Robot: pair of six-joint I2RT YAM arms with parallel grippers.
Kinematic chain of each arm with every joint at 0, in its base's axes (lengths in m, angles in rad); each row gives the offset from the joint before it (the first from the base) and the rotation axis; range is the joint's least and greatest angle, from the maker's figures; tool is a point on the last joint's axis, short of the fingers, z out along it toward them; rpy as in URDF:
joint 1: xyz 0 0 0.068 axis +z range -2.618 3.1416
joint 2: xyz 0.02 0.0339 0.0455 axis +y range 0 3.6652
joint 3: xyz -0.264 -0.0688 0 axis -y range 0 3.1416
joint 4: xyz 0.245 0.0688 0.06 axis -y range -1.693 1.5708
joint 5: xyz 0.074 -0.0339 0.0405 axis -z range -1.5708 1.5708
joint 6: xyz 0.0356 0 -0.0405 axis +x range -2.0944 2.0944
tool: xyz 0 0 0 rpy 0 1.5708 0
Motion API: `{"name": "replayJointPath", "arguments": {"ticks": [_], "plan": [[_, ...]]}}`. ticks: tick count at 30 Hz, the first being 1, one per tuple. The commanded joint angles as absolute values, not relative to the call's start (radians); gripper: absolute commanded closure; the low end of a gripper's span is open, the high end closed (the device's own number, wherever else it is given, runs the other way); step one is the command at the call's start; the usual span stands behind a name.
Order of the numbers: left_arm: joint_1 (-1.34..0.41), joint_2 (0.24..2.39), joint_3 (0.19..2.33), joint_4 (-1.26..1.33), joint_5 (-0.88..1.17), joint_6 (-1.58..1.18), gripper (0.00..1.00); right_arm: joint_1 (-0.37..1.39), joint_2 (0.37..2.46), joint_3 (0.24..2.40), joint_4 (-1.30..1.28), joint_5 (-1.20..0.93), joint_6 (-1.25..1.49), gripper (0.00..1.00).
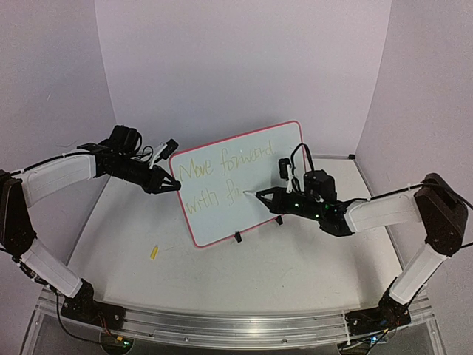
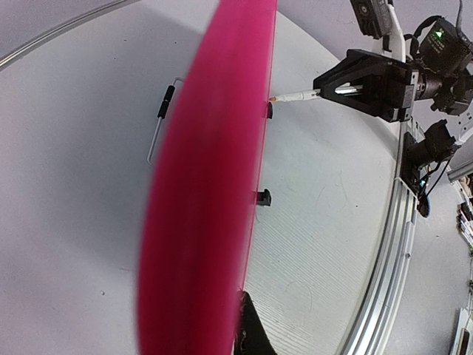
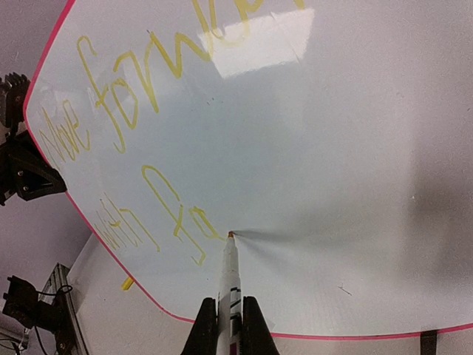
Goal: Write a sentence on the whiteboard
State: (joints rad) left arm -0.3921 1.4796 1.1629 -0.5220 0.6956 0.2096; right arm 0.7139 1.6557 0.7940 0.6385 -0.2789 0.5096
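The whiteboard [image 1: 247, 218], white with a red-pink rim, stands tilted on two black feet in the middle of the table. The sentence [image 1: 222, 168] in yellow-green cursive reads "Move forward" above "with fa". My left gripper [image 1: 171, 185] is shut on the board's left rim [image 2: 207, 185]; one black finger [image 2: 251, 333] shows beside it, the other is hidden. My right gripper [image 1: 272, 198] is shut on a white marker [image 3: 230, 277]. The marker's tip touches the board just after the "a" of the writing [image 3: 188, 222], between my fingers [image 3: 203, 329].
A small yellow marker cap [image 1: 154, 252] lies on the table left of the board's front; it also shows in the right wrist view [image 3: 127, 282]. A thin wire piece with a black grip [image 2: 164, 103] lies behind the board. A metal rail [image 1: 236, 325] runs along the near edge.
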Motion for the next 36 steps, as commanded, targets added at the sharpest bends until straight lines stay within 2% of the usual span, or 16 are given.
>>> {"name": "replayJointPath", "arguments": {"ticks": [1,9,36], "plan": [[-0.430,1.523,1.154,-0.561,0.603,0.255,1.00,0.710,1.535,0.795,0.618,-0.249,0.465,1.00],[-0.431,1.517,1.154,-0.561,0.603,0.255,1.00,0.701,1.466,0.800,0.534,-0.301,0.407,1.00],[-0.440,1.523,1.152,-0.560,0.594,0.255,1.00,0.701,1.624,0.888,0.565,-0.279,0.416,1.00]]}}
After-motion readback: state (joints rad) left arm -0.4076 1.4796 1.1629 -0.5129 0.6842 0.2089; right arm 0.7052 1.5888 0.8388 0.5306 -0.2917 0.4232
